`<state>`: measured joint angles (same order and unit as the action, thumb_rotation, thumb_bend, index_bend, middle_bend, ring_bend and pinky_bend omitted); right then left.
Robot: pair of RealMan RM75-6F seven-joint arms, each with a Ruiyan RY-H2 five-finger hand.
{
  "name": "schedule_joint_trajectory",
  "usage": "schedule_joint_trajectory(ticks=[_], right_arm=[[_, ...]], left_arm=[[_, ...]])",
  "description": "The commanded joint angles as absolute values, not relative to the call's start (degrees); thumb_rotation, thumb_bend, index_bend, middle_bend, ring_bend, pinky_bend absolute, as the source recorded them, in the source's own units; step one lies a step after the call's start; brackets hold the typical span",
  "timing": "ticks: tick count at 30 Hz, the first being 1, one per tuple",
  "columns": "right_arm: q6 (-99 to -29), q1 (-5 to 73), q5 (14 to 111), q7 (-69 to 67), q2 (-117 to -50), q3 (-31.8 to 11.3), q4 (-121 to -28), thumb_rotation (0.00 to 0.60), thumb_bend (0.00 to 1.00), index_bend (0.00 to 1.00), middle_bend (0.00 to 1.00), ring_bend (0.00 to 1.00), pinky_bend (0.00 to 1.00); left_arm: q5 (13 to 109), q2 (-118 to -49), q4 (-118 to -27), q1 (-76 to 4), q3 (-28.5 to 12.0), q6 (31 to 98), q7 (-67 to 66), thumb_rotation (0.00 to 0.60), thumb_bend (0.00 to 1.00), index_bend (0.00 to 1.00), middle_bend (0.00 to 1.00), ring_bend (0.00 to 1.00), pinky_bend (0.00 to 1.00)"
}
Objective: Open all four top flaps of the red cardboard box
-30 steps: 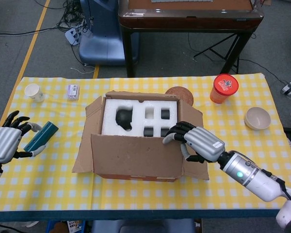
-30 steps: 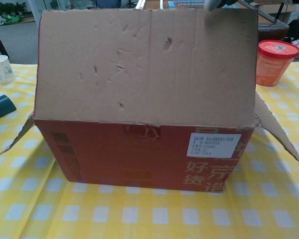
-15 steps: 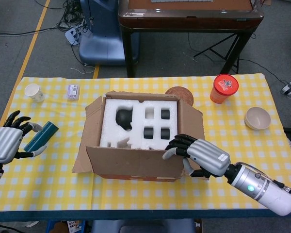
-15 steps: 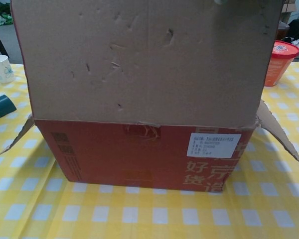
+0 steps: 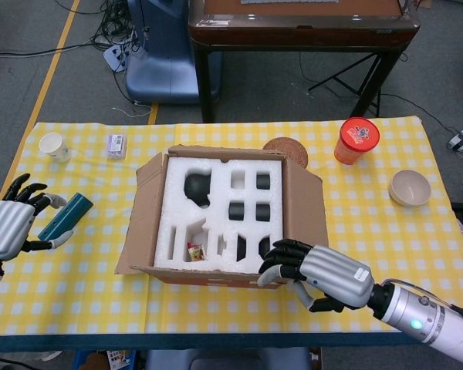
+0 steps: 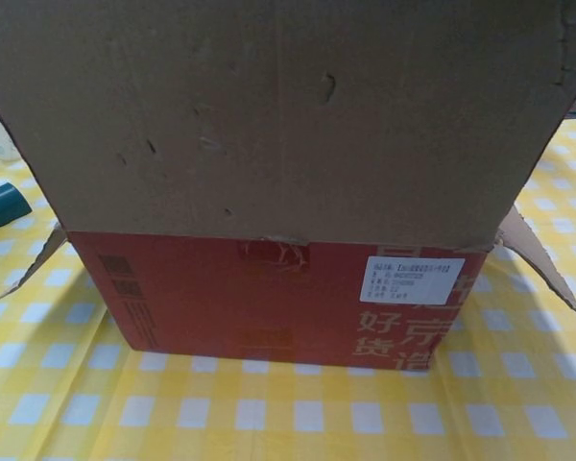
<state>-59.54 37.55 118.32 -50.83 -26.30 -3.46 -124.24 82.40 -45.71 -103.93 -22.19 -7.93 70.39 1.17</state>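
Observation:
The red cardboard box (image 6: 269, 307) stands mid-table; its white foam insert (image 5: 216, 231) with dark cut-outs shows from above. Left flap (image 5: 143, 223), right flap (image 5: 302, 204) and far flap (image 5: 216, 150) lean outward. The near flap (image 6: 269, 115) is tipped toward me, filling the top of the chest view and showing only as a thin edge (image 5: 208, 276) from the head. My right hand (image 5: 324, 274) hooks its fingers over that flap's right end, thumb below. My left hand (image 5: 11, 223) hovers at the table's left edge, fingers spread, holding nothing.
A teal box (image 5: 65, 216) lies beside my left hand. A paper cup (image 5: 54, 146) and small packet (image 5: 116, 144) sit far left. A round brown mat (image 5: 287, 150) lies behind the box, an orange tub (image 5: 357, 140) and beige bowl (image 5: 410, 187) to the right.
My right hand has drawn back toward me, pulling the near flap from upright over to a forward lean, uncovering the front of the foam. The left hand has stayed put.

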Motion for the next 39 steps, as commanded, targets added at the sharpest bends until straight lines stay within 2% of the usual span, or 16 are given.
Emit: schedule_joint_trajectory(ticks=[1, 15, 21, 29, 37, 39], right_arm=[[-60.68, 37.42, 120.58, -52.22, -24.94, -2.32, -124.81, 0.600, 0.82, 0.29, 0.23, 0.15, 0.07], [-62.76, 38.05, 129.73, -59.41, -23.06, 2.00, -124.58, 0.600, 0.82, 0.27, 0.23, 0.15, 0.08], [-62.23, 37.97, 128.33, -58.23, -23.37, 2.13, -123.81, 0.600, 0.82, 0.26, 0.22, 0.15, 0.08], [-58.19, 35.09, 115.76, -41.57, -26.69, -0.61, -123.32, 0.600, 0.81, 0.26, 0.22, 0.15, 0.08], [-59.53, 29.35, 98.87, -14.82, -35.81, -3.88, -120.85, 0.600, 0.80, 0.25, 0.22, 0.15, 0.08], [-60.63, 28.36, 96.14, -10.49, -37.97, -4.36, -119.56, 0.600, 0.80, 0.25, 0.22, 0.15, 0.08]], left_arm=[[82.45, -45.58, -104.14, -22.11, -7.90, 70.48, 1.07, 0.381, 0.23, 0.44, 0.41, 0.19, 0.00], [82.69, -45.23, -104.89, -21.81, -7.72, 70.74, 0.50, 0.381, 0.23, 0.44, 0.41, 0.19, 0.00], [82.65, -45.85, -104.67, -22.06, -7.59, 70.20, 0.14, 0.383, 0.23, 0.44, 0.41, 0.19, 0.00], [81.95, -47.11, -103.61, -22.17, -7.73, 70.11, 0.25, 0.380, 0.23, 0.44, 0.41, 0.19, 0.00], [79.66, -48.66, -101.27, -22.22, -8.34, 69.97, 0.85, 0.384, 0.23, 0.44, 0.41, 0.19, 0.00], [79.06, -49.05, -100.60, -22.15, -8.42, 69.93, 0.95, 0.471, 0.23, 0.44, 0.41, 0.19, 0.00]])
